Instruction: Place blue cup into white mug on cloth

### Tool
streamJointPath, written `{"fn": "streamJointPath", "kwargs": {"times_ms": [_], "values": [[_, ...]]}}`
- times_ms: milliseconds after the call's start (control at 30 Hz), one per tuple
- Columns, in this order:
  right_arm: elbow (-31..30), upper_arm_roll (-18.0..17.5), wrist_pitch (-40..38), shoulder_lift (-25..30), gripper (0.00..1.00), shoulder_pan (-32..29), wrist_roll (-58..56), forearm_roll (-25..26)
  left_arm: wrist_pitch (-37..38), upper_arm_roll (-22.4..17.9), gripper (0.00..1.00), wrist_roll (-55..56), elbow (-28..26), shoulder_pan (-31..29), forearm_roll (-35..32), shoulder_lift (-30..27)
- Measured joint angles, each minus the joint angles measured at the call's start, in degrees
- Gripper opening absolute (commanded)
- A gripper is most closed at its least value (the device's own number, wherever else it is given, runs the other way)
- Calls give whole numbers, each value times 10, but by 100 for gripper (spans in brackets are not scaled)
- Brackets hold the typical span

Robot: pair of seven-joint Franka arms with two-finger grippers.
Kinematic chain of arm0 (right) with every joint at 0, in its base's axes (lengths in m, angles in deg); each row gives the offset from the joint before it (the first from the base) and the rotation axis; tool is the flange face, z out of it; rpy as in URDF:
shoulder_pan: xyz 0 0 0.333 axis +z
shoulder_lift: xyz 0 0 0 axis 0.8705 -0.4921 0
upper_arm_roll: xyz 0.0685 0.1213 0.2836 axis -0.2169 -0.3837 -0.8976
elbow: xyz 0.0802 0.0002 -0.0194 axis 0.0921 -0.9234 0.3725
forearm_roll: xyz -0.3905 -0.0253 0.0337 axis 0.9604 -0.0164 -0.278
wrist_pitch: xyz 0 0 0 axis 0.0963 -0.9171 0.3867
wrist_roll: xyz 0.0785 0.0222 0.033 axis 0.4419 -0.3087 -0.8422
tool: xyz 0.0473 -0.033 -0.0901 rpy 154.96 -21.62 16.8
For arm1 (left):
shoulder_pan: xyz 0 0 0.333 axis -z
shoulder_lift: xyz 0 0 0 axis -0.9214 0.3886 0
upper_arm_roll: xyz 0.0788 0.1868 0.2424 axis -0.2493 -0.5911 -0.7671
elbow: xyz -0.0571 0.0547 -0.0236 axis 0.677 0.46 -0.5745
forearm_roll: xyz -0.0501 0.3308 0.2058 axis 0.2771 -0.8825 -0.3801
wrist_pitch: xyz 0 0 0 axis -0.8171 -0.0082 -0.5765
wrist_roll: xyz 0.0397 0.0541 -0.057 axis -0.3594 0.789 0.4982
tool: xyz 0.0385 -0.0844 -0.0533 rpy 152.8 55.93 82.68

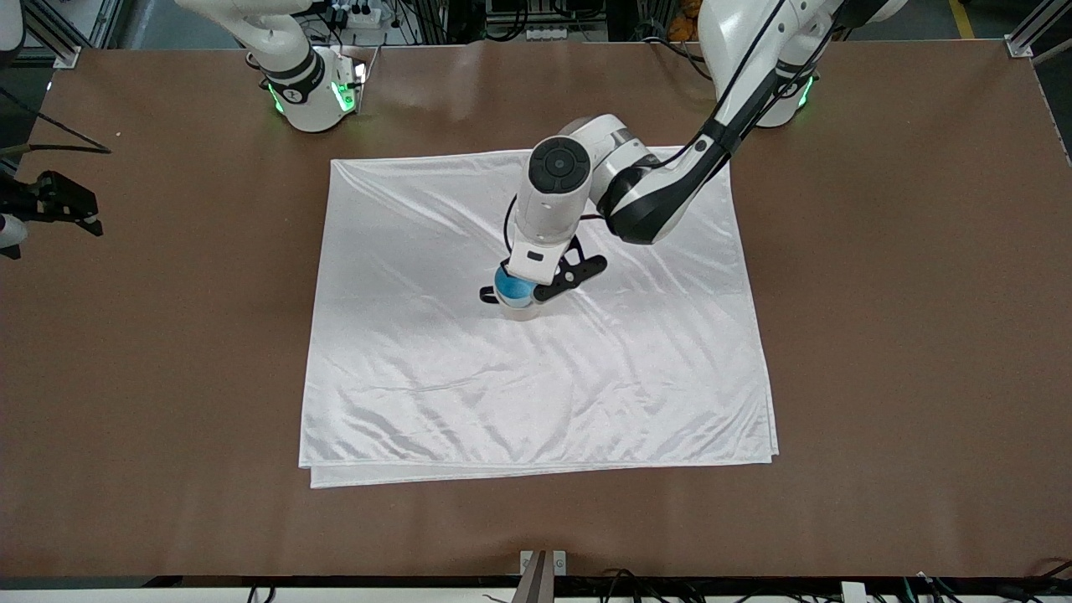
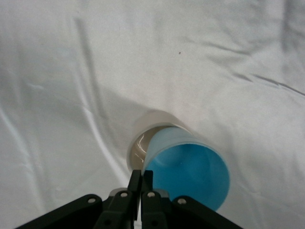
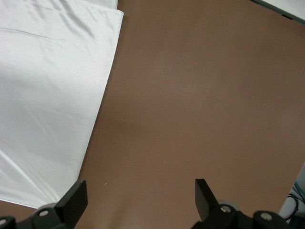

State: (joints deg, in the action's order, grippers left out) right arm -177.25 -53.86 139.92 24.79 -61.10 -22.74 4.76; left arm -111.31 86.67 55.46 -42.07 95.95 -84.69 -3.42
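While the blue cup [image 2: 188, 171] is pinched at its rim by the closed fingers of the left gripper [image 2: 141, 183], tilted with its base already in the white mug [image 2: 152, 138] mid-cloth [image 1: 536, 368], it should be righted before release. The right gripper [image 3: 140, 200] waits, fingers spread, over the table [image 1: 904, 335].

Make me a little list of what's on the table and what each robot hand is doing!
blue cup: tilted, its bottom going into the white mug
white mug: standing on the cloth, near its middle
cloth: white, wrinkled, spread on the brown table
left end effector: shut on the blue cup's rim, over the mug
right end effector: open, holds nothing, waits above the bare table beside the cloth
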Motion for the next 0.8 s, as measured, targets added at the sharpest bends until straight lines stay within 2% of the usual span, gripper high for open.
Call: {"fn": "streamJointPath", "kwargs": {"times_ms": [500,800], "values": [[-41,5,13,22,100,-4,145,-14,0,-1,0,0,0,9,-1,14],[-46,5,13,25,100,-5,240,-22,0,-3,0,0,0,9,-2,24]]}}
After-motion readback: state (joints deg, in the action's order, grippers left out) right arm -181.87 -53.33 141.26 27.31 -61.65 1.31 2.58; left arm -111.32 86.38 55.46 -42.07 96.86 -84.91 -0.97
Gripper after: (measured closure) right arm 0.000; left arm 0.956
